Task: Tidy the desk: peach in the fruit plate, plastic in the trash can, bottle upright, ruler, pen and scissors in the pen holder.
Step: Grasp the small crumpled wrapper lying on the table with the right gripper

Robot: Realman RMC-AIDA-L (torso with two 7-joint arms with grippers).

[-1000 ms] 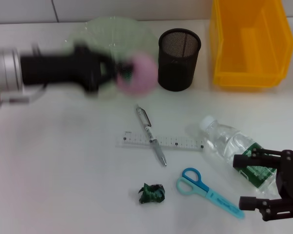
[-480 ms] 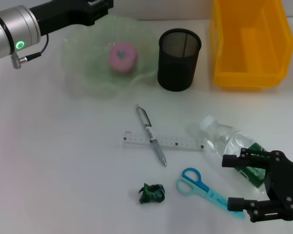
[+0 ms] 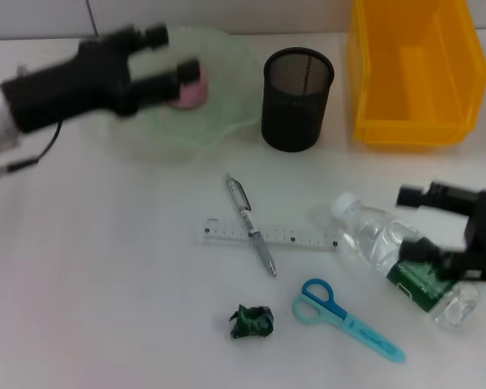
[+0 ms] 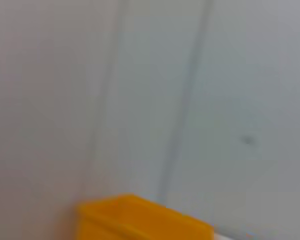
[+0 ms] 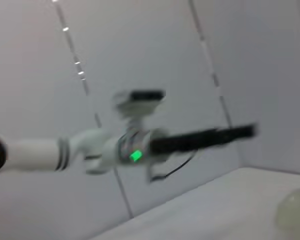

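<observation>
Right gripper (image 3: 445, 220), jaws spread, high above lying bottle (image 3: 389, 251) at 4 o'clock; risk: round bottle rolling or slipping on closure. Scissors (image 3: 344, 318) just beside at 5 o'clock, liable to be nudged. Plastic wad (image 3: 252, 322), pen (image 3: 249, 223) across ruler (image 3: 267, 236) centrally. Left gripper (image 3: 166, 58) open over fruit plate (image 3: 227, 89) at 11 o'clock, peach (image 3: 190, 91) inside.
</observation>
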